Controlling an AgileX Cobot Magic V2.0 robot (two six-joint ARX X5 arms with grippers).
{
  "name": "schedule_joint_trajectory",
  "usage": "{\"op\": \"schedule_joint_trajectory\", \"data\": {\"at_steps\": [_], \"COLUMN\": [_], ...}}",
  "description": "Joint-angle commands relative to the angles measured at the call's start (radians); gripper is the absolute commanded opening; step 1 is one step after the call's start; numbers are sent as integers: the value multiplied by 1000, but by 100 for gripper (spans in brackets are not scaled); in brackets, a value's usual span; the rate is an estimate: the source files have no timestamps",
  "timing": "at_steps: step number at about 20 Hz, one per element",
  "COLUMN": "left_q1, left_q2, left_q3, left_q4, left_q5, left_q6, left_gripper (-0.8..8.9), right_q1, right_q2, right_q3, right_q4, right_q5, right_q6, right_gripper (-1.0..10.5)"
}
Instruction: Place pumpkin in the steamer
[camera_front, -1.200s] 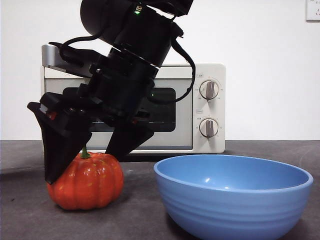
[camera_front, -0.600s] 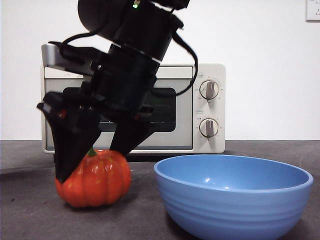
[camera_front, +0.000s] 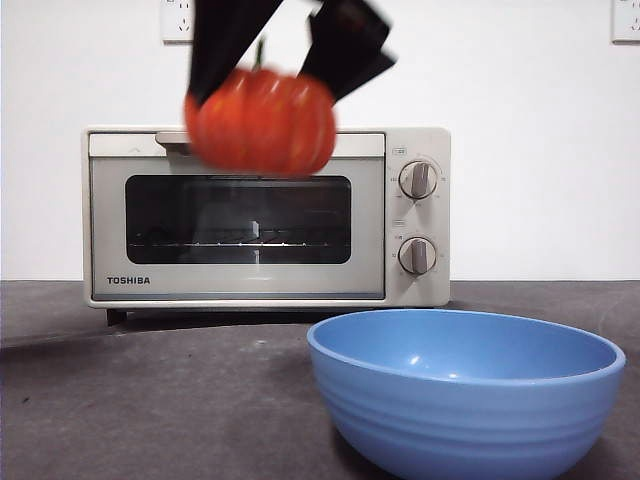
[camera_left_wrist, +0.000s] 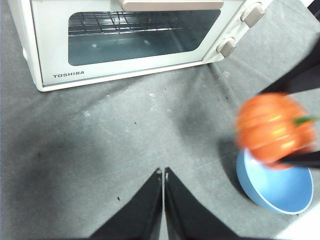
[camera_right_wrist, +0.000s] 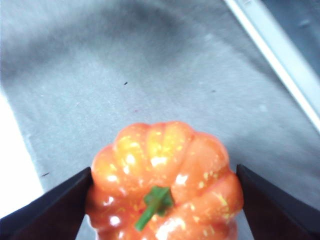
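Observation:
The orange pumpkin (camera_front: 262, 120) hangs high in the air in front of the steamer's top edge, blurred by motion. My right gripper (camera_front: 285, 45) is shut on it, one black jaw on each side; the right wrist view shows the pumpkin (camera_right_wrist: 165, 182) with its green stem between the jaws. The cream-white TOSHIBA steamer (camera_front: 265, 215) stands at the back with its door shut. My left gripper (camera_left_wrist: 163, 172) hovers over the grey table with its jaws together and nothing in them; its view shows the steamer (camera_left_wrist: 125, 42) and the lifted pumpkin (camera_left_wrist: 272, 127).
A wide blue ribbed bowl (camera_front: 465, 390) sits at the front right of the table, also visible as the bowl (camera_left_wrist: 275, 185) under the pumpkin in the left wrist view. Two round knobs (camera_front: 417, 180) are on the steamer's right side.
The right gripper has lifted the pumpkin off the table, up and a little to the right, to the level of the steamer's top. The arm now shows only at the top edge.

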Motion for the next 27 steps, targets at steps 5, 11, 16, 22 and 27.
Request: {"op": "schedule_joint_trajectory", "data": {"at_steps": [5,11,16,22,27], "left_q1": [-3,-3,-3,-3,-3], "left_q2": [5,5,5,5,5], "left_q3": [22,22,22,22,22], "left_q4": [10,10,10,10,10], "left_q5": [3,3,3,3,3], "left_q6": [9,9,9,9,9], "left_gripper": [15,15,15,15,15], "right_q1": [-34,-40,-39,-38,-38], "right_q2": [-152,-198,-187,-140,-140], "right_q3": [-200,-429,-561,-578,-578], "right_q4": [14,89,235,258,256], "right_q5": [5,23,23,23,22], "right_q6": [37,66,74,74,74], "right_gripper": [347,348,349,446,536]}}
